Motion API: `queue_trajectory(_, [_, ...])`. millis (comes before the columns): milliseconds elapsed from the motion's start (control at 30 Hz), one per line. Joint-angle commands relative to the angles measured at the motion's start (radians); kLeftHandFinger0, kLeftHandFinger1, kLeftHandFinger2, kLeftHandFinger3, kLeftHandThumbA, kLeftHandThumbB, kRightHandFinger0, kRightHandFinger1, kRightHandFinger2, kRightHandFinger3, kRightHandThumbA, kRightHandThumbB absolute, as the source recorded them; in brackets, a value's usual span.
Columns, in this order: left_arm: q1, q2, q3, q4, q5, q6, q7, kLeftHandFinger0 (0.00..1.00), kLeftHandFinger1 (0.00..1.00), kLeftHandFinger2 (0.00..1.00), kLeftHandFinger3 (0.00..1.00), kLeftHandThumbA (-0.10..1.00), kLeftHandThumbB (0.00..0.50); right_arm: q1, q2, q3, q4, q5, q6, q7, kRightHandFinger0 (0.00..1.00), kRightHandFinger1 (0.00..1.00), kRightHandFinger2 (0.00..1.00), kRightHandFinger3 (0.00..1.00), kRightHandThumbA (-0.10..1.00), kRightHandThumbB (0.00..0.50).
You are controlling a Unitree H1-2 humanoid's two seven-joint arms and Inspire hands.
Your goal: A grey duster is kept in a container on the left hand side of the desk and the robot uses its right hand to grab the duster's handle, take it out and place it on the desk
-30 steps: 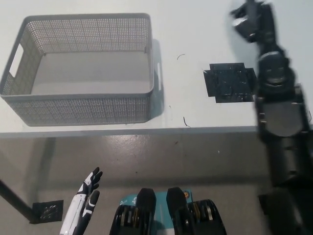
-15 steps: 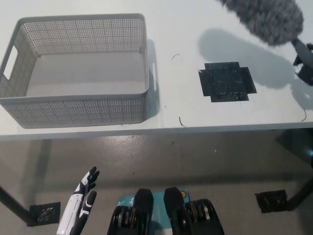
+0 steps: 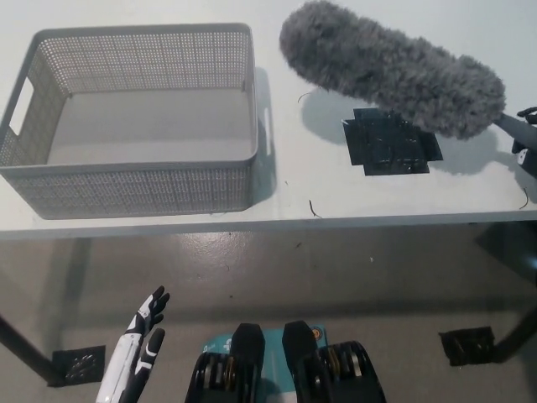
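our right hand [image 3: 529, 126] clasped the duster [image 3: 394, 71] by its handle at right edge, fluff low over the desk [image 3: 470, 193] for setting down; left hand [image 3: 138, 344] empty, fingers spread, lower left.

The white left hand [image 3: 141, 342] hung low at the lower left of the head view. It held nothing, and its fingers were spread and pointed upward. The black right hand [image 3: 529, 117] showed only as a sliver at the right edge, closed around the handle of the duster [image 3: 394, 69]. Its arm was out of frame.
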Motion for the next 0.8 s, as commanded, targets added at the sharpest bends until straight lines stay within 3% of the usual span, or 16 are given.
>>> queue_trajectory(0, [-0.004, 0.017, 0.011, -0.021, 0.014, -0.031, 0.011, 1.0, 1.0, 1.0, 1.0, 1.0, 0.059, -0.102, -0.039, 0.018, -0.034, -0.031, -0.019, -0.037, 0.17, 0.51, 0.77, 0.59, -0.1, 0.186])
queue_trajectory(33, [-0.004, 0.016, 0.01, -0.021, 0.012, -0.028, 0.009, 1.0, 1.0, 1.0, 1.0, 1.0, 0.067, -0.105, -0.04, 0.018, -0.048, -0.033, 0.011, -0.017, 0.28, 0.54, 0.75, 0.63, 0.08, 0.187])
queue_trajectory(67, [-0.003, 0.015, 0.01, -0.024, 0.008, -0.024, 0.007, 1.0, 1.0, 1.0, 1.0, 1.0, 0.065, -0.109, -0.046, 0.018, -0.073, -0.016, 0.031, 0.041, 0.63, 0.81, 0.89, 0.86, 0.44, 0.234])
queue_trajectory(100, [-0.002, 0.014, 0.009, -0.027, 0.006, -0.023, 0.005, 1.0, 1.0, 1.0, 1.0, 1.0, 0.065, -0.109, -0.054, 0.014, -0.092, 0.016, 0.022, 0.099, 0.82, 0.99, 1.0, 1.0, 0.49, 0.272])
queue_trajectory(133, [-0.001, 0.015, 0.009, -0.028, 0.005, -0.023, 0.003, 1.0, 1.0, 1.0, 1.0, 1.0, 0.065, -0.108, -0.063, 0.01, -0.107, 0.052, 0.001, 0.155, 0.99, 1.0, 1.0, 1.0, 0.54, 0.322])
queue_trajectory(167, [-0.001, 0.015, 0.008, -0.03, 0.005, -0.022, 0.003, 1.0, 1.0, 1.0, 1.0, 1.0, 0.065, -0.109, -0.067, 0.01, -0.111, 0.066, -0.008, 0.179, 1.0, 1.0, 1.0, 1.0, 0.56, 0.329])
queue_trajectory(200, [-0.001, 0.015, 0.008, -0.032, 0.006, -0.018, 0.002, 1.0, 1.0, 1.0, 1.0, 1.0, 0.071, -0.113, -0.075, 0.015, -0.127, 0.075, 0.011, 0.234, 1.0, 1.0, 1.0, 1.0, 0.71, 0.403])
queue_trajectory(267, [0.0, 0.016, 0.007, -0.034, 0.004, -0.016, -0.002, 1.0, 1.0, 1.0, 1.0, 1.0, 0.092, -0.114, -0.084, 0.012, -0.157, 0.103, 0.033, 0.311, 1.0, 1.0, 1.0, 1.0, 0.8, 0.492])
queue_trajectory(400, [-0.001, 0.022, 0.006, -0.036, 0.01, -0.018, -0.002, 1.0, 1.0, 1.0, 1.0, 1.0, 0.103, -0.122, -0.096, 0.002, -0.207, 0.155, 0.064, 0.413, 1.0, 1.0, 1.0, 1.0, 0.84, 0.5])
queue_trajectory(467, [0.0, 0.022, 0.006, -0.034, 0.011, -0.017, -0.002, 1.0, 1.0, 1.0, 1.0, 1.0, 0.119, -0.133, -0.1, -0.02, -0.239, 0.21, 0.106, 0.487, 1.0, 1.0, 1.0, 1.0, 0.75, 0.5])
queue_trajectory(633, [-0.001, 0.021, 0.005, -0.031, 0.011, -0.021, -0.001, 1.0, 1.0, 1.0, 1.0, 1.0, 0.117, -0.158, -0.127, -0.046, -0.291, 0.302, 0.146, 0.616, 1.0, 1.0, 1.0, 1.0, 0.73, 0.5])
queue_trajectory(733, [0.001, 0.023, 0.004, -0.032, 0.008, -0.021, -0.004, 1.0, 1.0, 1.0, 1.0, 1.0, 0.124, -0.138, -0.13, -0.181, -0.452, 0.566, 0.386, 0.766, 1.0, 1.0, 1.0, 1.0, 0.54, 0.463])
queue_trajectory(767, [0.002, 0.023, 0.004, -0.034, 0.008, -0.019, -0.005, 1.0, 1.0, 1.0, 1.0, 1.0, 0.124, -0.138, -0.125, -0.239, -0.474, 0.677, 0.427, 0.807, 1.0, 1.0, 1.0, 1.0, 0.6, 0.492])
